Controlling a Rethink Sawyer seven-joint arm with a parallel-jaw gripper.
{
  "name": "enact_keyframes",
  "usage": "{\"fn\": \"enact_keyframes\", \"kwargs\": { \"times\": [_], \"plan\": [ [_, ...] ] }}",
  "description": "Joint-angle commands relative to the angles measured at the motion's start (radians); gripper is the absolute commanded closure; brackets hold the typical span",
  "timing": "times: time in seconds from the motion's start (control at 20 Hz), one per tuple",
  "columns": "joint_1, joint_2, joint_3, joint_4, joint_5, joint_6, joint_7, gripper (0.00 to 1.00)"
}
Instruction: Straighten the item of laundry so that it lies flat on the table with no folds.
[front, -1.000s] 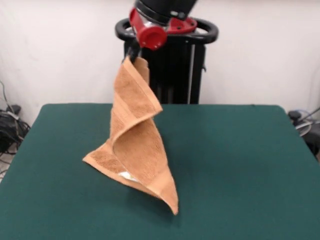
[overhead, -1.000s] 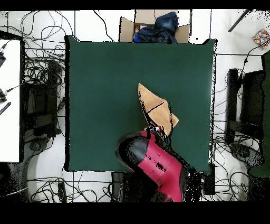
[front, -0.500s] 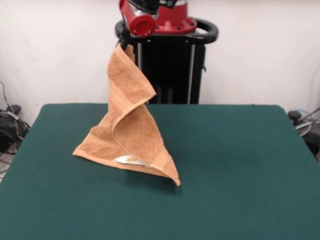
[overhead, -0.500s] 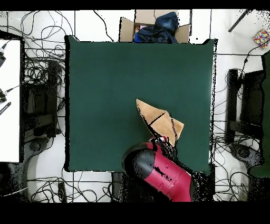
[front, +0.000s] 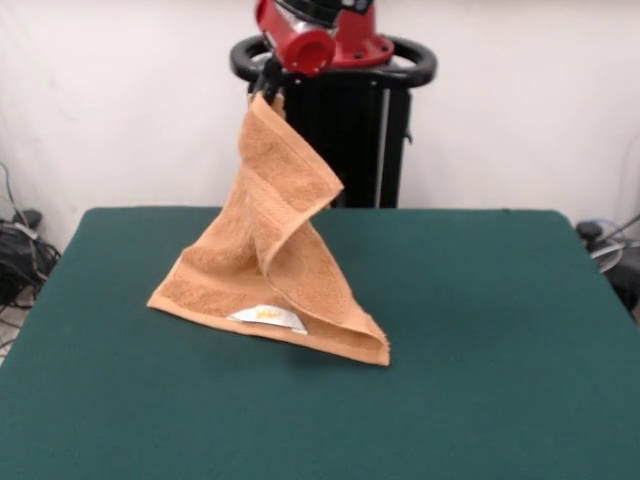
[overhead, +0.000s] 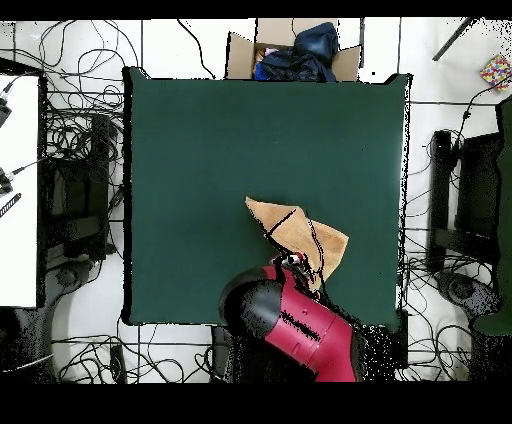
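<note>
The orange-tan towel (front: 270, 270) hangs by one corner from my gripper (front: 266, 92), which is shut on that corner high above the table's far side. The towel drapes down in a twisted cone. Its lower edge rests on the green table (front: 480, 340), with a small white tag (front: 265, 317) showing near the bottom. In the overhead view the towel (overhead: 300, 232) spreads out just ahead of the red arm (overhead: 295, 325), which hides the gripper.
A cardboard box with dark clothes (overhead: 292, 52) stands past the table's far edge in the overhead view. Cables lie on the floor around the table. The black pedestal (front: 345, 130) stands behind the table.
The gripper has shifted slightly back toward the pedestal and a little higher. The towel's lower edge has spread wider on the table, its right corner reaching further right.
</note>
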Motion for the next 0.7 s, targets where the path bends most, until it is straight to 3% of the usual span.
{"fn": "enact_keyframes", "kwargs": {
  "times": [0.05, 0.7],
  "plan": [
    [0.023, 0.026, 0.148, 0.066, 0.014, 0.081, 0.116, 1.0],
    [0.079, 0.057, 0.198, 0.111, 0.103, 0.057, 0.228, 1.0]
  ]
}}
